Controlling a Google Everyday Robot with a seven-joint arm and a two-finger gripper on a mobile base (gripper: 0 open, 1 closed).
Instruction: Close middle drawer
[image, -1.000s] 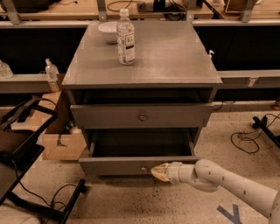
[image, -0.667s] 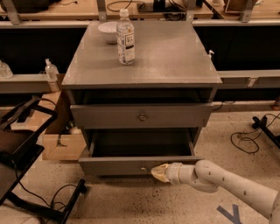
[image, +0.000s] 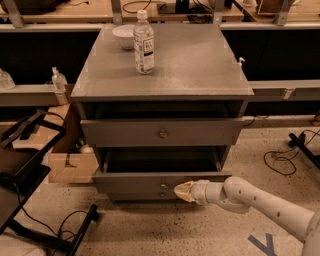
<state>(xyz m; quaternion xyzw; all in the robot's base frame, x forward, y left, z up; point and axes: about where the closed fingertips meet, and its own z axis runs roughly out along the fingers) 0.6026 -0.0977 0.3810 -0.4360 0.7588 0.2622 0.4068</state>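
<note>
The gripper (image: 183, 191), jaws seemingly pressed together, touches the open middle drawer's (image: 135, 181) front near its lower edge, beside the knob (image: 162, 185); best pushed squarely, straight inward.

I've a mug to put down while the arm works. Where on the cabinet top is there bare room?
The cabinet top is bare across its whole right half and along the front edge. Its back-left corner is crowded by the water bottle and white bowl. Avoid the middle drawer, where the gripper sits at its front.

Likely a lab: workbenches (image: 65, 12), floor cables (image: 280, 160), gripper (image: 182, 191) at middle drawer (image: 130, 181).
</note>
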